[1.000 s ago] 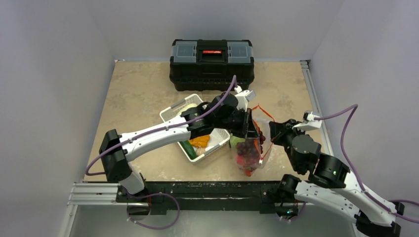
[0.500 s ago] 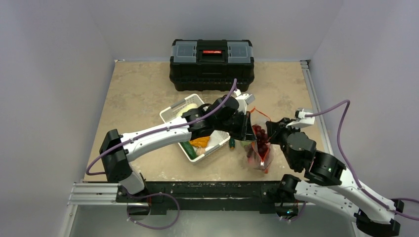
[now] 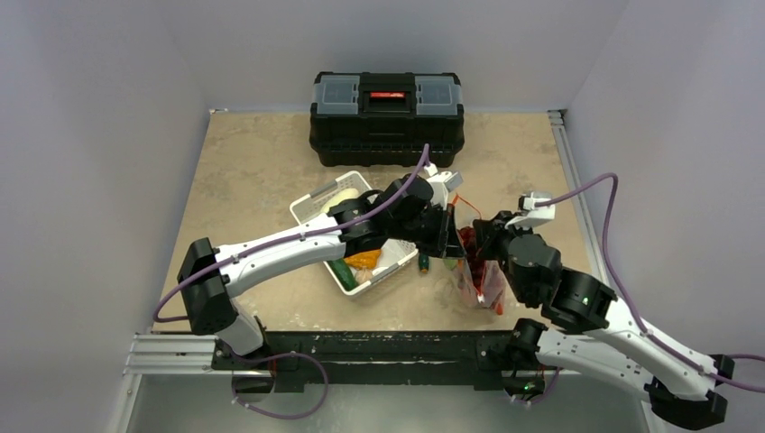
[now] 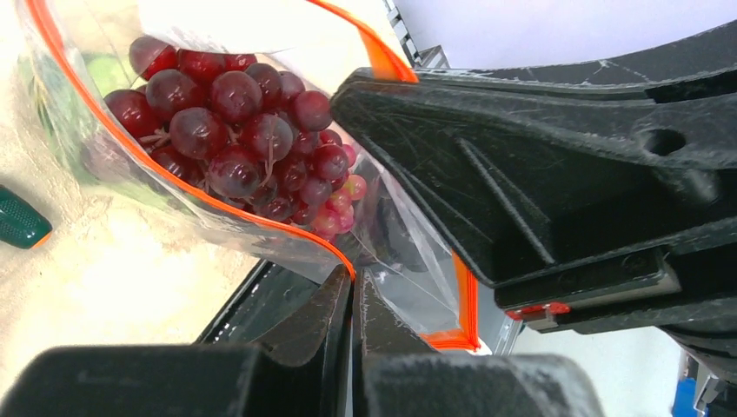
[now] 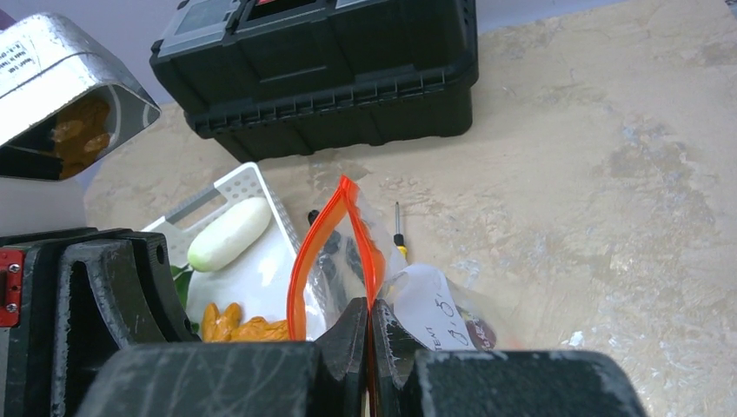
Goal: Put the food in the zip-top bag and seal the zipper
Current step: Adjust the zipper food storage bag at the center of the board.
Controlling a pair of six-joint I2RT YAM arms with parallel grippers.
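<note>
The clear zip-top bag (image 3: 478,275) hangs between my two grippers, right of the white basket (image 3: 311,206). Dark red grapes (image 4: 235,122) and a pink piece lie inside it. My left gripper (image 4: 355,278) is shut on the near side of the bag's mouth, right on the orange-red zipper (image 4: 464,300). My right gripper (image 5: 369,308) is shut on the other side of the zipper (image 5: 300,278), whose two strips bow apart in a narrow loop. In the top view the two grippers (image 3: 448,236) (image 3: 476,242) are close together. The white oblong (image 5: 230,233), orange chunk (image 5: 243,328) and cucumber (image 3: 343,271) lie in the basket.
A black toolbox (image 3: 386,105) stands at the back. A green-handled screwdriver (image 3: 422,262) lies between basket and bag. A yellow-handled screwdriver (image 5: 398,234) lies behind the bag. Metal rails run along the table's near and right edges.
My right gripper has moved left toward the left gripper with the bag's edge. The bag is still hanging upright, its mouth drawn closer together.
</note>
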